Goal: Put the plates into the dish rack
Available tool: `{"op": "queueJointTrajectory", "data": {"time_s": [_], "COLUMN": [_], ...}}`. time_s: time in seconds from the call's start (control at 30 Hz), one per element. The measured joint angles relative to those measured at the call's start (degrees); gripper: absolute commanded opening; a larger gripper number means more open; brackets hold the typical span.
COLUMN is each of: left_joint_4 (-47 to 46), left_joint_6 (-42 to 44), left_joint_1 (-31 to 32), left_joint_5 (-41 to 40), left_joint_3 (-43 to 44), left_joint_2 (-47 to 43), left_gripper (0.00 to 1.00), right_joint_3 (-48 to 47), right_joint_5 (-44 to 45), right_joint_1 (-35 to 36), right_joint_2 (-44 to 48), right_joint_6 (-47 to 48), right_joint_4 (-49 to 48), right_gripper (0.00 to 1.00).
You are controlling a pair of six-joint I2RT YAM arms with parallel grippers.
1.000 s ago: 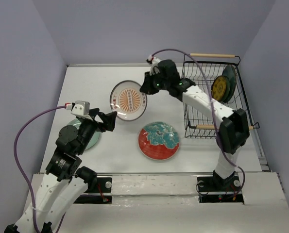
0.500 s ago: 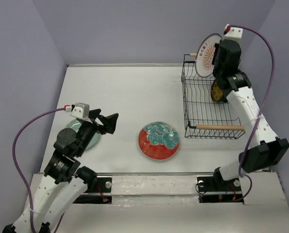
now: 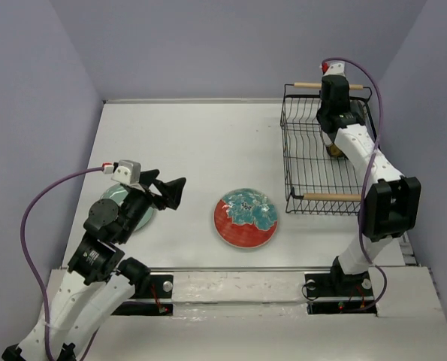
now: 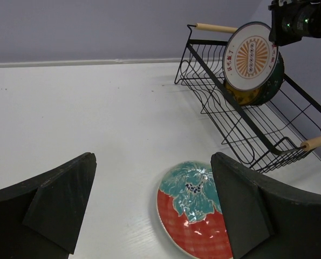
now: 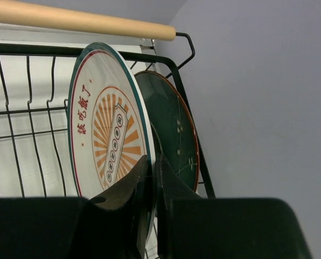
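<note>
The dish rack (image 3: 313,162) stands at the back right, also in the left wrist view (image 4: 241,116). My right gripper (image 5: 154,168) is shut on the rim of the white plate with orange centre (image 5: 109,135), held upright in the rack's far end (image 4: 251,56). The dark teal plate (image 5: 173,129) stands right behind it. The yellow-brown plate (image 4: 245,97) leans below them. The large red plate with teal centre (image 3: 246,218) lies flat mid-table. My left gripper (image 3: 170,192) is open and empty above the table, left of it. The pale mint plate (image 3: 133,209) lies under my left arm. The blue-patterned plate is out of view.
The rack's wooden handles run along its far end (image 3: 313,85) and near end (image 3: 332,197). The right wall is close behind the rack. The table's left edge (image 3: 95,143) meets the left wall.
My right arm already held the white plate above the table, carried it up over the rack, then lowered it upright into the far end. My left arm has barely moved.
</note>
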State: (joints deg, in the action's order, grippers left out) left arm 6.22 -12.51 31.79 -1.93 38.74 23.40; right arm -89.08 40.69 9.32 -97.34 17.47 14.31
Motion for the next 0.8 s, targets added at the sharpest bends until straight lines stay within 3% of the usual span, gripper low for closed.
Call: {"op": "queueJointTrajectory", "data": {"time_s": [0.37,0.8], "left_joint_4": [0.00,0.02], "left_joint_6": [0.00,0.02], "left_joint_1": [0.04,0.13], "left_joint_5": [0.00,0.00], "left_joint_3": [0.00,0.00], "left_joint_2": [0.11,0.57], "left_gripper": [0.99,0.99], "right_joint_3": [0.26,3.41], "right_joint_5": [-0.44,-1.84], "right_joint_1": [-1.75,-2.62], "right_joint_2": [-5.18,-8.11], "right_joint_6": [5.29,5.46], "right_joint_4": [-7.21,-9.05], "right_gripper": [0.07,0.07]}}
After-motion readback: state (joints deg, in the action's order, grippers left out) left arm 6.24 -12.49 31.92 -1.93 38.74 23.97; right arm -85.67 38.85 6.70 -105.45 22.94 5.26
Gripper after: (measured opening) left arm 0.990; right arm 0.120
